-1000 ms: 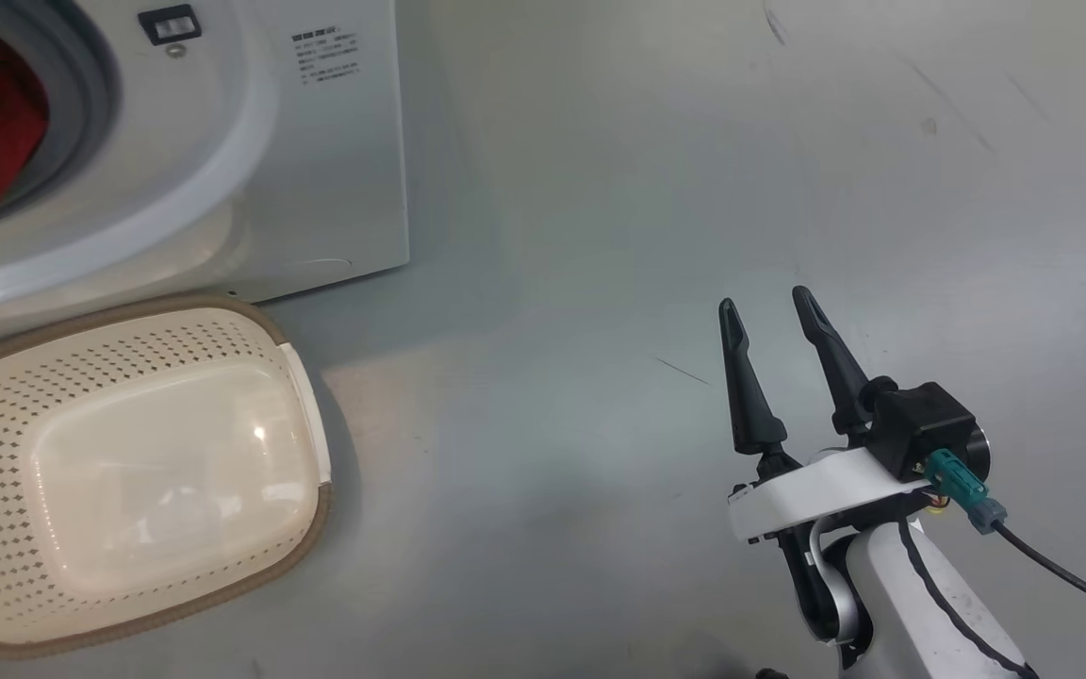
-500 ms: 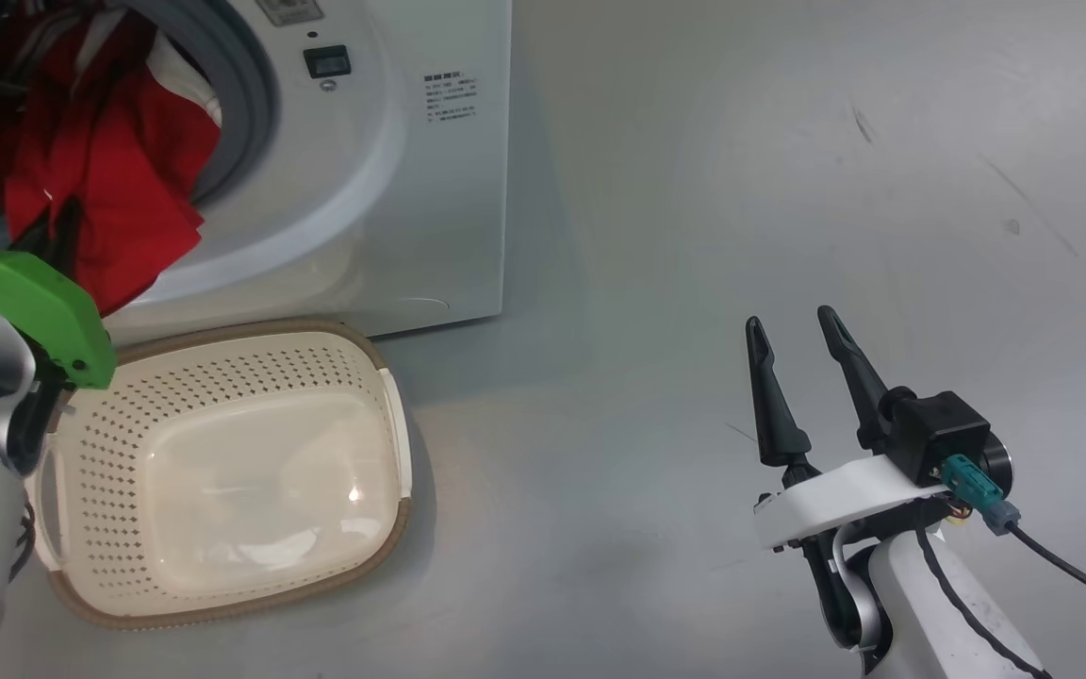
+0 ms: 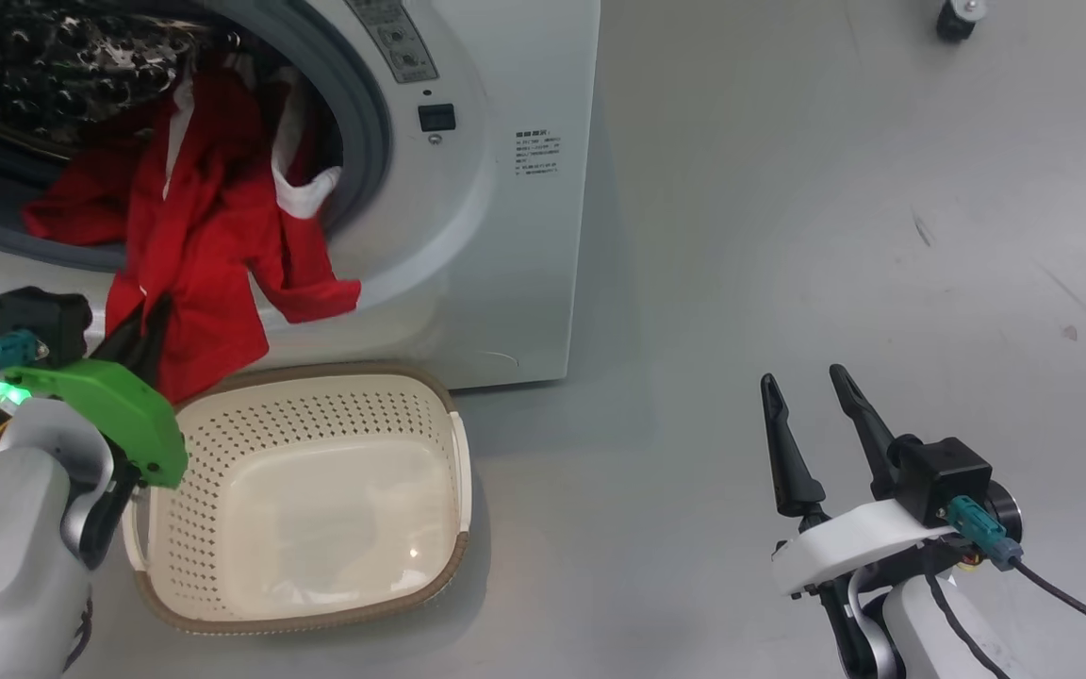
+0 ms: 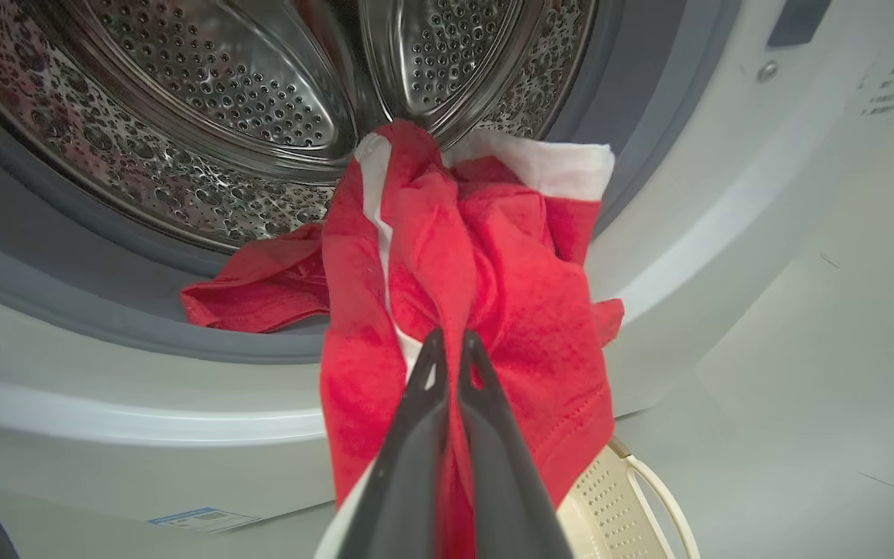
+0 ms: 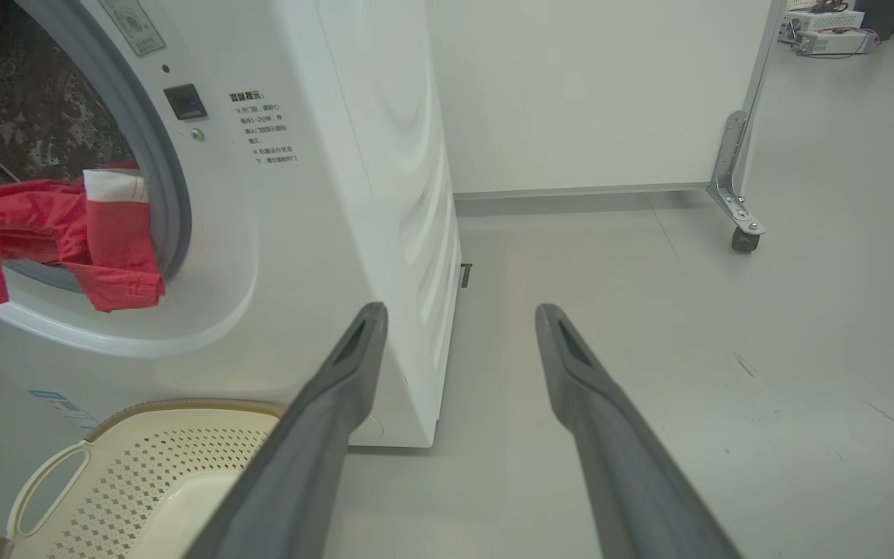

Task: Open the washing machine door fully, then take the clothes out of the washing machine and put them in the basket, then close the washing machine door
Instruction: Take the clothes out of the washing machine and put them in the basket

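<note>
The left gripper (image 4: 447, 345) clamps a fold of the clothes (image 4: 493, 295), bright red with white trim, which trail from its tips up into the washing machine (image 4: 695, 225) drum. The basket (image 4: 614, 501) sits just below it, likely so the load drops straight in. The right gripper (image 3: 801, 377) hangs spread, empty, well apart.
</note>
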Motion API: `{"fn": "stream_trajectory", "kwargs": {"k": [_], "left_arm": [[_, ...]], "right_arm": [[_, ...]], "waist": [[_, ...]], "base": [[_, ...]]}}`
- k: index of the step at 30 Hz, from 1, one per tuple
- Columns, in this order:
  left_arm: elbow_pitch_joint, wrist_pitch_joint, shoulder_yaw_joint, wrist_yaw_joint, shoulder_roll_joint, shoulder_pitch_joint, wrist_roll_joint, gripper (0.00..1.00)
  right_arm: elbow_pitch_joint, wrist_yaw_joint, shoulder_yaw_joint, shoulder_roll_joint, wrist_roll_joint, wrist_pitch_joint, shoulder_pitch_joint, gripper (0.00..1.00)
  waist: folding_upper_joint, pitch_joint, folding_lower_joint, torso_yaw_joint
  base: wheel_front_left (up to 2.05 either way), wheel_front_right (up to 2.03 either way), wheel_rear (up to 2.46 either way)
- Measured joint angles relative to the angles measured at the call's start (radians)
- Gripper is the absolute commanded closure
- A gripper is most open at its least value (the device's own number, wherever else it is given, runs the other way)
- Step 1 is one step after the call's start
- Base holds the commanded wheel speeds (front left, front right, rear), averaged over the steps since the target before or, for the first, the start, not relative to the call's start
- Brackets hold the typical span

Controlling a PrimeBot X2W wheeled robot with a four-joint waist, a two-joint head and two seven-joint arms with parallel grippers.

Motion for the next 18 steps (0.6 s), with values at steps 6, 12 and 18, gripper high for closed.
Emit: {"fn": "stream_trajectory", "kwargs": {"k": [6, 12, 18], "left_arm": [[-0.024, -0.051, -0.027, 0.000, 0.001, 0.065, -0.004, 1.00], [-0.059, -0.116, -0.029, 0.000, 0.001, 0.110, -0.004, 1.00], [-0.112, -0.170, -0.008, 0.000, -0.002, 0.160, -0.007, 1.00]], "right_arm": [[0.013, 0.012, -0.010, -0.002, 0.002, 0.000, 0.028, 0.00], [0.020, 0.024, -0.022, -0.007, 0.008, 0.000, 0.059, 0.00], [0.034, 0.037, -0.023, -0.007, 0.009, 0.000, 0.083, 0.00]], "waist": [[0.0000, -0.055, 0.0000, 0.028], [0.0000, -0.105, 0.0000, 0.053], [0.0000, -0.147, 0.0000, 0.072]], "base": [[0.00, 0.00, 0.00], [0.00, 0.00, 0.00], [0.00, 0.00, 0.00]]}}
